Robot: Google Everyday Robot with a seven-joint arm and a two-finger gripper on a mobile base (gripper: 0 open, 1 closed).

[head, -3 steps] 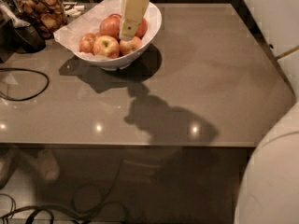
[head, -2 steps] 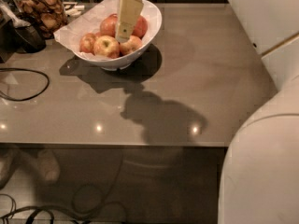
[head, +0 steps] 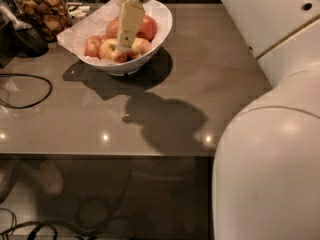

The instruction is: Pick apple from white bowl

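The white bowl (head: 159,15) stands at the back left of the table, lined with white paper and holding several apples. A yellow-gold apple with a red blush (head: 112,51) lies at the front of the pile, with redder apples (head: 147,27) behind it. My gripper (head: 125,43) reaches down from the top edge over the bowl. Its tip appears just right of the yellow-gold apple. Whether it touches an apple cannot be told.
A glass jar of brown snacks (head: 44,8) and a dark utensil (head: 26,36) stand left of the bowl. A black cable (head: 30,92) loops on the table's left side. My white arm body (head: 270,149) fills the right. The table's front edge (head: 110,156) is near.
The gripper has moved left and slightly lower over the bowl. My arm body has swung further into view on the right. The bowl has not moved.
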